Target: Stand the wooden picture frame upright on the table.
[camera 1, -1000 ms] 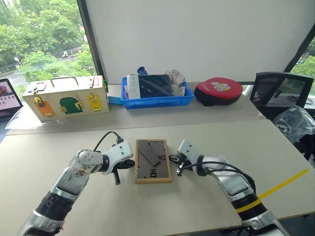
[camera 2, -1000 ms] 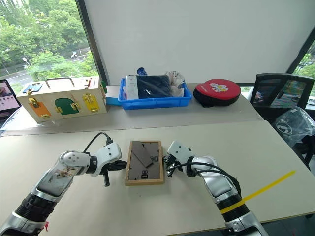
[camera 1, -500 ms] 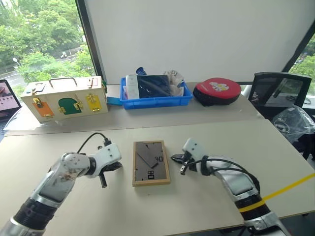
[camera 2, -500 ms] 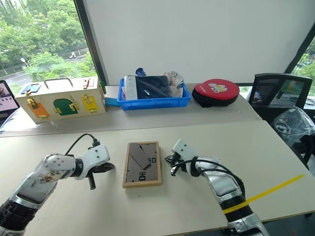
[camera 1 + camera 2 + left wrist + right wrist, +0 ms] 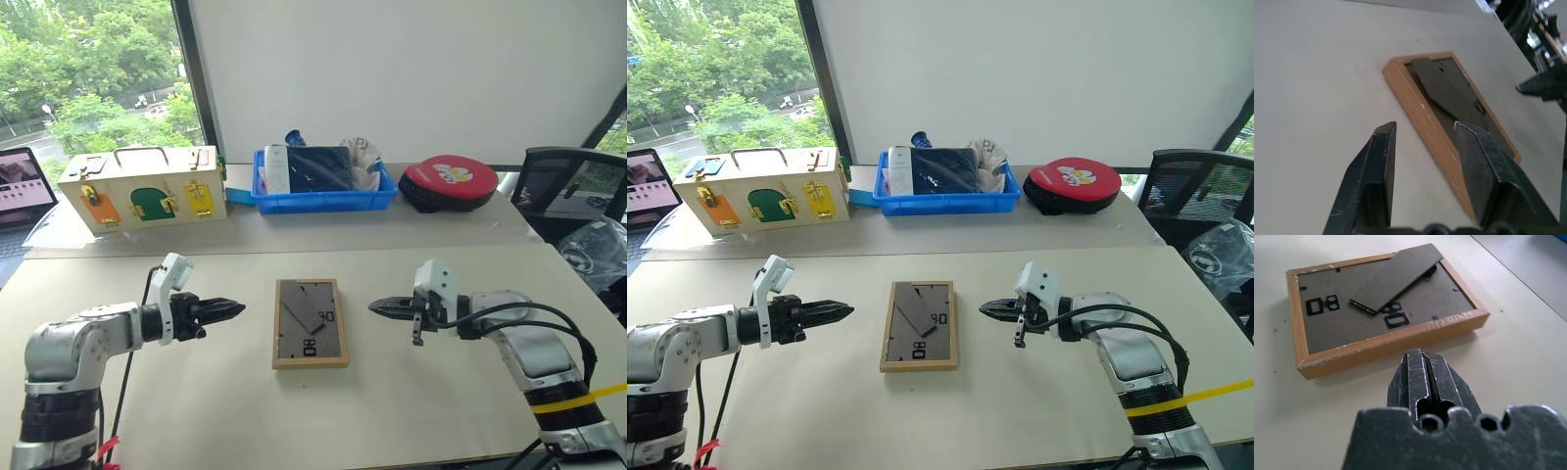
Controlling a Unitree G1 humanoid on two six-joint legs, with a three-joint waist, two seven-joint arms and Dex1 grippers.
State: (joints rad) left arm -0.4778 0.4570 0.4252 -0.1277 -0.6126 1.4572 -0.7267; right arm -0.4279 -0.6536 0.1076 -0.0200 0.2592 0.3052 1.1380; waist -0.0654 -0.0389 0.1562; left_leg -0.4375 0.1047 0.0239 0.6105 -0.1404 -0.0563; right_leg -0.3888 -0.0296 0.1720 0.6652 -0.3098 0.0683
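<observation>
The wooden picture frame (image 5: 311, 323) lies flat on the beige table (image 5: 206, 411), dark grey back up, with its stand flap (image 5: 1396, 276) partly lifted. My left gripper (image 5: 235, 309) hovers to the frame's left, pointing at it, apart from it. In the left wrist view its fingers (image 5: 1476, 161) stand open with nothing between them, and the frame's long edge (image 5: 1425, 120) lies just beyond. My right gripper (image 5: 377, 306) hovers to the frame's right, shut and empty, pointing at the frame's side (image 5: 1391, 345).
A wooden box with coloured latches (image 5: 142, 186) stands at the back left. A blue bin (image 5: 323, 191) of items and a red round case (image 5: 456, 181) sit at the back. A black chair (image 5: 578, 181) is at the right, a laptop (image 5: 24, 181) at the far left.
Both grippers have drawn sideways away from the frame and risen. The left wrist has rolled and its fingers have opened. The frame has stayed flat. The camera has shifted.
</observation>
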